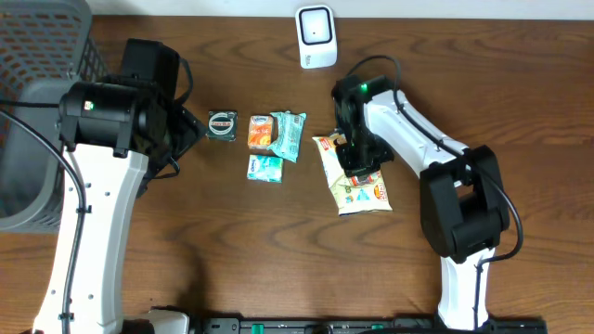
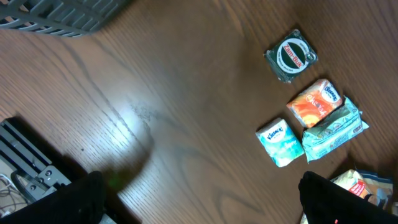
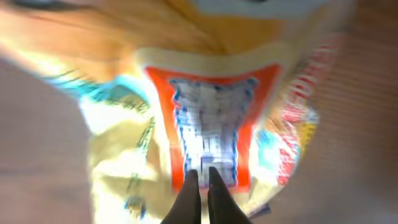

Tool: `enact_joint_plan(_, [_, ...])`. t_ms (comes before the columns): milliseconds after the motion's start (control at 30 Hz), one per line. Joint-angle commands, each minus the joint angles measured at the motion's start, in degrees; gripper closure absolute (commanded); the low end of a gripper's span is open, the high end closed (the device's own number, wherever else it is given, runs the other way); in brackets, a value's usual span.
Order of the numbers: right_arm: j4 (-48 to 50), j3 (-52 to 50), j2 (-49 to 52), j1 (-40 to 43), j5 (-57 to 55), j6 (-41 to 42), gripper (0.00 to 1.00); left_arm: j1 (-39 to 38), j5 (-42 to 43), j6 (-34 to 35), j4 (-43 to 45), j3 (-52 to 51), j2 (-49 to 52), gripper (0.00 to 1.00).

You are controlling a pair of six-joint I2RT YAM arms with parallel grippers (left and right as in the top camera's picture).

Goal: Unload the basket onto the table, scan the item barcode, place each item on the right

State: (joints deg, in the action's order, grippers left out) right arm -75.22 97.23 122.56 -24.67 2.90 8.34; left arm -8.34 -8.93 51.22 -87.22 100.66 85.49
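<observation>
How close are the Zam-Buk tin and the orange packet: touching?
Apart. The left wrist view shows bare wood between Zam-Buk tin and orange packet.

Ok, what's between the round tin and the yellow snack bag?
Overhead view: an orange packet and a teal packet side by side, with a blue tissue pack just nearer the robot.

The tabletop [image 1: 232, 260] is dark brown with streaky wood grain. The snack bag [image 1: 364, 195] is pale yellow, with an orange-red frame around blue-and-white print. The other items are a bright orange packet [image 1: 262, 135], two pale teal tissue packs [image 1: 289, 135], a dark packet [image 1: 223, 124] with a white-ringed round label, a white scanner [image 1: 316, 37] and a grey mesh basket [image 1: 37, 56].
</observation>
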Motion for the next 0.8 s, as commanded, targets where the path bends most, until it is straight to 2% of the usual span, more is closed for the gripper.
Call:
enact_joint_plan(0, [-2.0, 8.4, -0.3, 0.9, 0.7, 0.4, 0.99, 0.3, -0.3, 0.3, -0.4, -0.1, 0.1, 0.02])
enact_joint_plan(167, [1.8, 11.0, -0.3, 1.0, -1.5, 0.4, 0.99, 0.3, -0.3, 0.3, -0.4, -0.1, 0.1, 0.02])
enact_joint_plan(467, [15.3, -1.5, 0.0, 0.3, 0.6, 4.5, 0.98, 0.3, -0.3, 0.3, -0.4, -0.1, 0.1, 0.02])
enact_joint_plan(600, [26.7, -8.9, 0.0, -0.4, 5.1, 7.1, 0.98, 0.3, -0.3, 0.3, -0.4, -0.1, 0.1, 0.02])
enact_joint_plan(667, [30.5, -10.3, 0.0, -0.8, 5.2, 10.0, 0.98, 0.3, -0.3, 0.3, -0.4, -0.1, 0.1, 0.02])
enact_joint_plan(767, [32.8, -8.4, 0.0, -0.5, 3.9, 10.1, 0.93, 0.3, -0.3, 0.3, -0.4, -0.1, 0.1, 0.02])
